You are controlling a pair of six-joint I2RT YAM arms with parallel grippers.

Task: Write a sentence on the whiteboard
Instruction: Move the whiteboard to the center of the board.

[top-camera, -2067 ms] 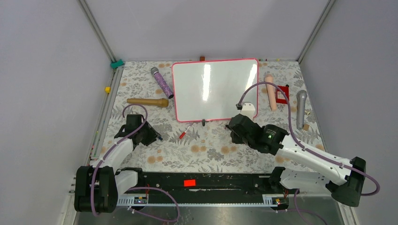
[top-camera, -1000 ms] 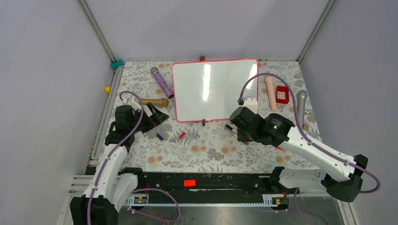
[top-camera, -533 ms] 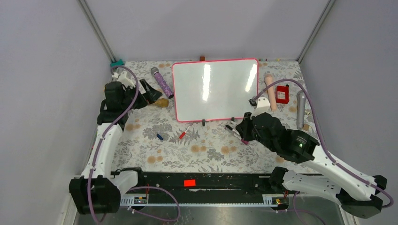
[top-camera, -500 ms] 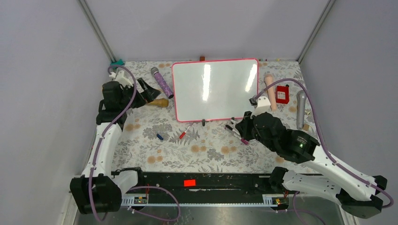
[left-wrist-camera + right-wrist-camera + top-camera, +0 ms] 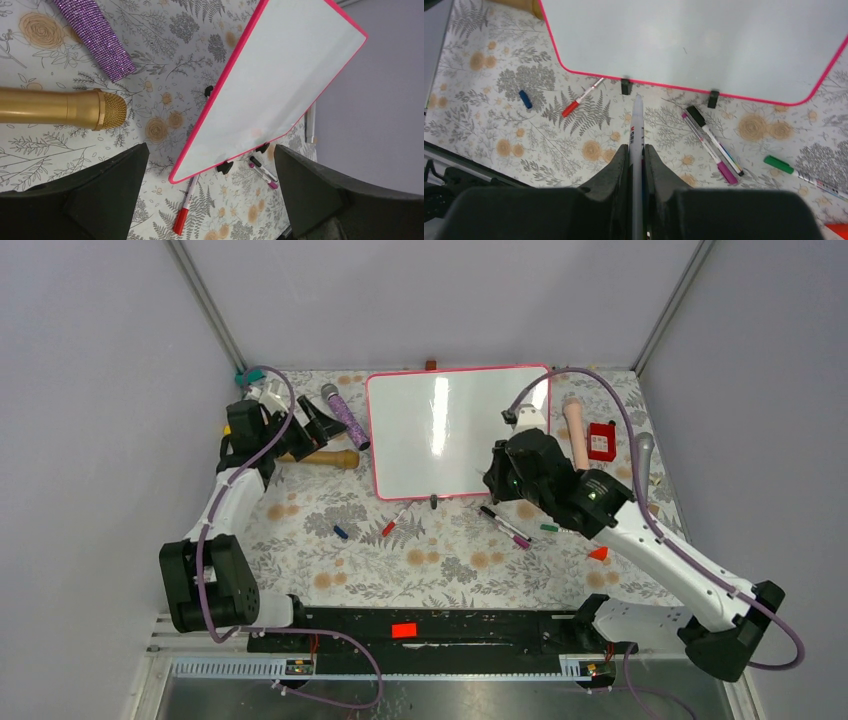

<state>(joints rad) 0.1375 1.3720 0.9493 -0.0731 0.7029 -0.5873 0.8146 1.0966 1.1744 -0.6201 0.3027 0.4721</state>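
Whiteboard [image 5: 458,430] lies flat at the table's twelve o'clock, clips facing six. Right gripper [image 5: 496,474], clamped on a white marker [image 5: 638,125], hovers at the board's five o'clock corner; left gripper [image 5: 318,423], jaws spread wide, hangs off its nine o'clock side.

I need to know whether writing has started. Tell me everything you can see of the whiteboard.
The whiteboard is a rectangular, glossy white panel with a thin pink-red frame and rounded corners, lying flat on the floral table. Two small black clips sit on its near long edge. Its face is blank apart from one short, thin dark pen stroke and light glare.
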